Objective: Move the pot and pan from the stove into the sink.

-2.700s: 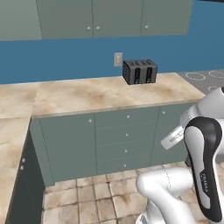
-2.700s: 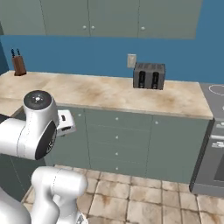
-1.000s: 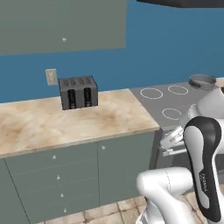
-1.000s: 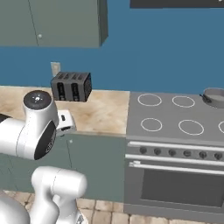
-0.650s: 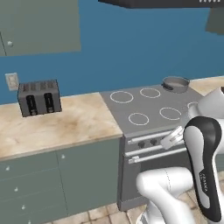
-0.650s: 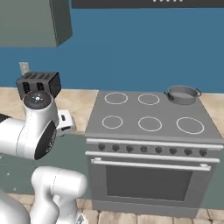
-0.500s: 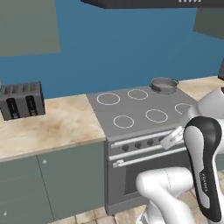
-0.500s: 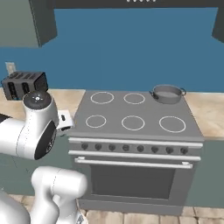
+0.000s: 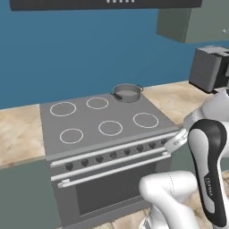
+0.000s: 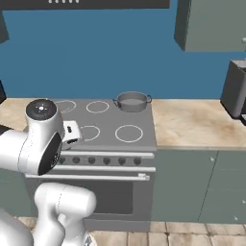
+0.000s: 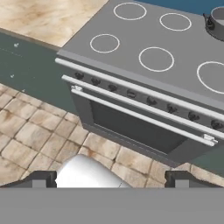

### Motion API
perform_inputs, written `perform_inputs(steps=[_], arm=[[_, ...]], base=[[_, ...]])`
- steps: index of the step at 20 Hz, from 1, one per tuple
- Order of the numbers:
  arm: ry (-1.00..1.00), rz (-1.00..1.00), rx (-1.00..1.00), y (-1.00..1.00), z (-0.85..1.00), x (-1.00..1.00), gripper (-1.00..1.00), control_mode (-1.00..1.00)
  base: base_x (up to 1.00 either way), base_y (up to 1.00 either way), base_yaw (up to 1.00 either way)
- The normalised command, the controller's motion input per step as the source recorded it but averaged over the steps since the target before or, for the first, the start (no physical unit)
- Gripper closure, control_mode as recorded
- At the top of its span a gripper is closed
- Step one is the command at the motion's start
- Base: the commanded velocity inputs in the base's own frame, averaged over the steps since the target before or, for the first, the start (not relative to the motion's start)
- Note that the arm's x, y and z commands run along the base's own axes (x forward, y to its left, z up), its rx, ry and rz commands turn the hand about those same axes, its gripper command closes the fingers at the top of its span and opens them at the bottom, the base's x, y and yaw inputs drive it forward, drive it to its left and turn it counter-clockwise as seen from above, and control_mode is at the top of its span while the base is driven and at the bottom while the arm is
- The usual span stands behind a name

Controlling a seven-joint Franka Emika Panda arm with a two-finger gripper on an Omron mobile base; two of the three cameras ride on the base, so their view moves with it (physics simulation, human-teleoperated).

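The stove (image 9: 105, 134) fills the middle of the left base view, its oven door and bar handle facing the camera. The pot (image 9: 127, 92) sits on the back burner at the stove's far right corner — upper middle of that frame, just right of centre. In the right base view the same pot (image 10: 132, 101) stands at the rear of the stove (image 10: 113, 139), above centre. In the hand view it (image 11: 217, 18) is cut off by the upper right corner.

The gripper (image 11: 110, 178) hangs in front of the stove (image 11: 148, 74), well apart from the pot; its two dark fingers (image 11: 40, 179) rise at the bottom of the hand view, spread wide and holding nothing.

A tan bench (image 10: 197, 122) runs to the right of the stove, and a dark boxy appliance (image 9: 210, 69) (blurred, cropped at the edge) stands on it at the upper right. A tiled floor (image 11: 35, 135) lies below the oven door.
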Motion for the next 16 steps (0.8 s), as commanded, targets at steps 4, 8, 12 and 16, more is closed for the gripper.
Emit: perform_inputs(steps=[4,8,12,16], arm=[[0.0,0.0,0.0,0.0,0.0,0.0,-1.0,1.0],[0.0,0.0,0.0,0.0,0.0,0.0,-1.0,1.0],[0.0,0.0,0.0,0.0,0.0,0.0,-1.0,1.0],[0.0,0.0,0.0,0.0,0.0,0.0,-1.0,1.0]], base=[[0.33,-0.93,-0.09],[0.17,-0.47,-0.05],[0.17,0.02,0.0],[0.69,0.19,-0.01]])
